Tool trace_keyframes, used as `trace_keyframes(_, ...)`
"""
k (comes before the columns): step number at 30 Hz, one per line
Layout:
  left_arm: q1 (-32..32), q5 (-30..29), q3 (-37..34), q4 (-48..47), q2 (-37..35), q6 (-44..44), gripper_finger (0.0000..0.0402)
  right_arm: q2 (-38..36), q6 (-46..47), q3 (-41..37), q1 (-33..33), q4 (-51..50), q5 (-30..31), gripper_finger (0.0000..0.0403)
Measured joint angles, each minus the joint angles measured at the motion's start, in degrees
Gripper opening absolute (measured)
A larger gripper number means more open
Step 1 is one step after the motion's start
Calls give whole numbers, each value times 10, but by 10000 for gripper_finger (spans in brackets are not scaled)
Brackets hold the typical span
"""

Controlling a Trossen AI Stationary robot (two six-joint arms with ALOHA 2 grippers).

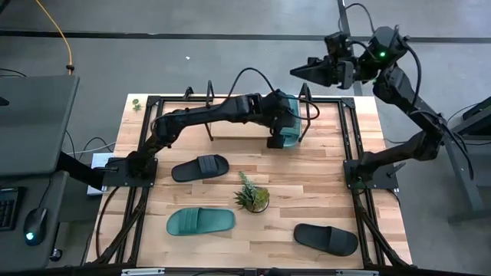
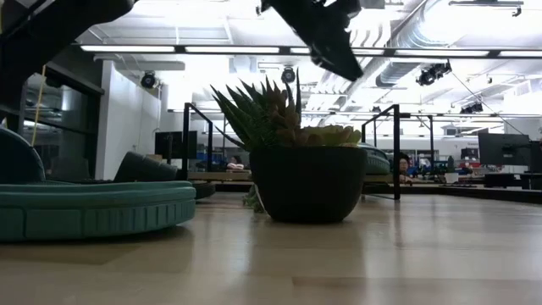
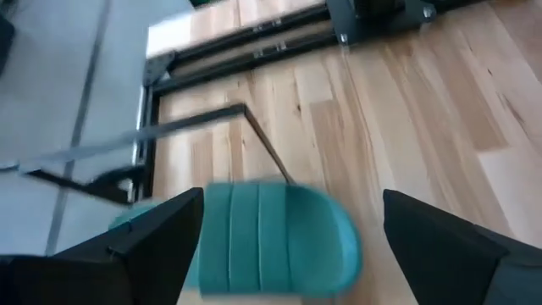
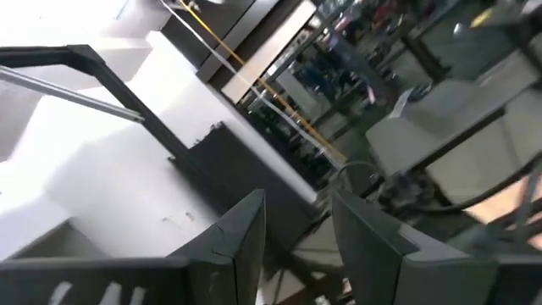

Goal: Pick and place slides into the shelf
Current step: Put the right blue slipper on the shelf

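Teal slide (image 1: 290, 123) lies on shelf (image 1: 230, 130) at its right end, left gripper (image 1: 282, 126) over it, fingers (image 3: 144, 246) spread wide, clear of it. Other teal slide (image 1: 200, 221) and two black slides (image 1: 201, 168) (image 1: 326, 238) on table (image 1: 307, 192) around plant (image 1: 252, 195). Right gripper (image 1: 307, 70) raised beyond table's far edge, fingers partly apart, empty.

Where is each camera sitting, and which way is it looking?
High view: above, looking straight down on the wooden tabletop; both dark arms show.
Low view: at table height, facing the spiky green potted plant; an arm hangs overhead.
Left wrist view: on the left arm, looking past the left gripper, its fingers spread wide, at a teal-green rubber slide.
Right wrist view: on the raised right arm, facing the room; right gripper shows.
High and left wrist views share that teal slide.
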Motion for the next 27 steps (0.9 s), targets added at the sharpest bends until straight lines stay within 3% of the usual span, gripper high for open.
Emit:
trace_keyframes(6, 1, 16, 24, -158, -14, -27, 298, -19, -76, 0, -40, -36, -4, 131)
trace_keyframes(13, 13, 94, 24, -254, -73, -81, 265, -29, -156, 0, -93, -190, 3, 131)
trace_keyframes(16, 16, 107, 24, -252, -111, -110, 256, -29, -206, 0, -104, -274, 52, 131)
trace_keyframes(22, 12, 97, 25, -230, -194, -161, 244, -15, -291, 0, -100, -432, 211, 131)
trace_keyframes(27, 11, 80, 25, -235, -247, -200, 245, 23, -313, 0, -65, -476, 230, 131)
